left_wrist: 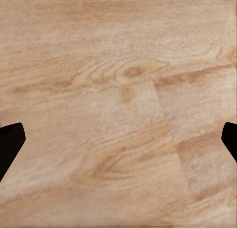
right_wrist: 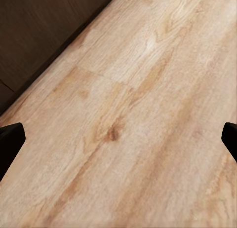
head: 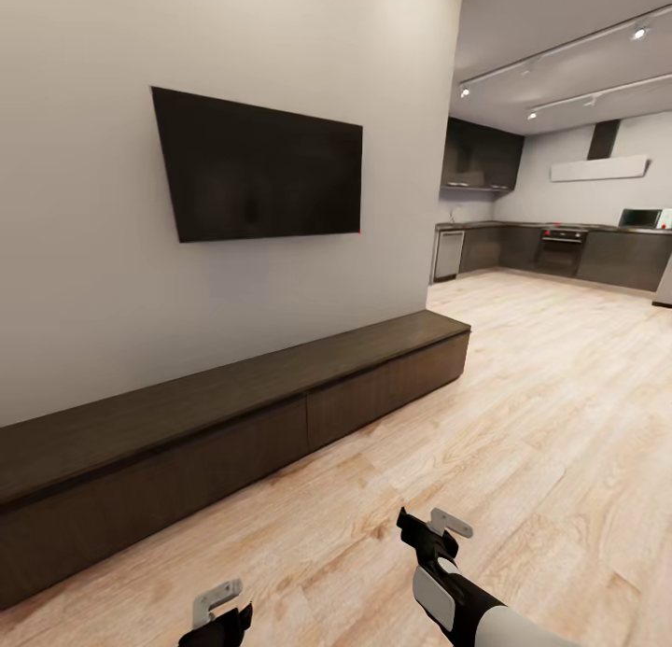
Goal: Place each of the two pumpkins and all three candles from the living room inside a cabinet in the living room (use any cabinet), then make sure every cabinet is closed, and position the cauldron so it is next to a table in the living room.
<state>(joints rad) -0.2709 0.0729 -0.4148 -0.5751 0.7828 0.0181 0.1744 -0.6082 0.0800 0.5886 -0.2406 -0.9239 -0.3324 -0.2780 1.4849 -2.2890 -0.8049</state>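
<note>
**Cabinet ahead-left, both drawers shut, both pincers empty**

The cabinet (head: 233, 414) runs as a long diagonal from the lower left of the head view up to mid-right, flat against the wall under the TV (head: 261, 166). Its long axis slants away from the robot toward the kitchen (head: 560, 246) in the upper right. Both drawer fronts sit flush; the seam between them is near frame centre. The top is bare.

The right pincer (head: 431, 527) sits at bottom centre-right, the left pincer (head: 222, 602) at bottom left edge. The cabinet lies up and left of both. The left pincer looks nearer the near drawer front, but the right wrist view is the one catching the cabinet's dark face (right_wrist: 44, 35) in its upper left corner.

Pincer state: in each wrist view the fingertips (left_wrist: 10, 144) (right_wrist: 10, 141) sit at opposite frame edges, so both are spread wide with nothing between them.

Surface: pale wood plank floor (head: 523, 423), open between robot and cabinet. No pumpkins, candles or cauldron appear here; judged as a transit moment, with fetching yet to come.
</note>
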